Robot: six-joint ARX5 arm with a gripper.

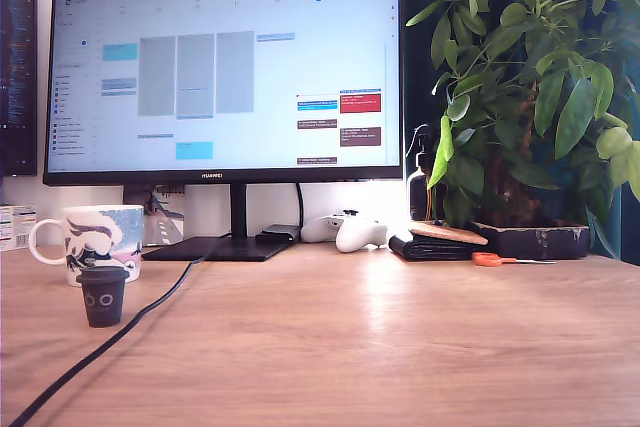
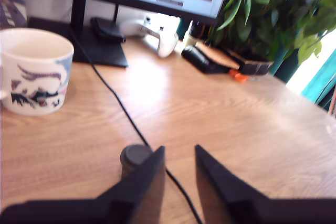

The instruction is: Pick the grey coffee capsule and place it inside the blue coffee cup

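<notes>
We see the end effector (image 2: pixel 179 156) spread, gripping nothing, the grey coffee capsule (image 2: pixel 135 158) just beside one finger on the worktop (image 2: pixel 236 119). Both views show it standing before the blue coffee cup (image 1: pixel 100 237).

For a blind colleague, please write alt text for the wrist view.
The open hand hovers over a wooden desk, the grey coffee capsule just beside one finger. The blue coffee cup stands farther off, a black cable to the right of them both.
</notes>
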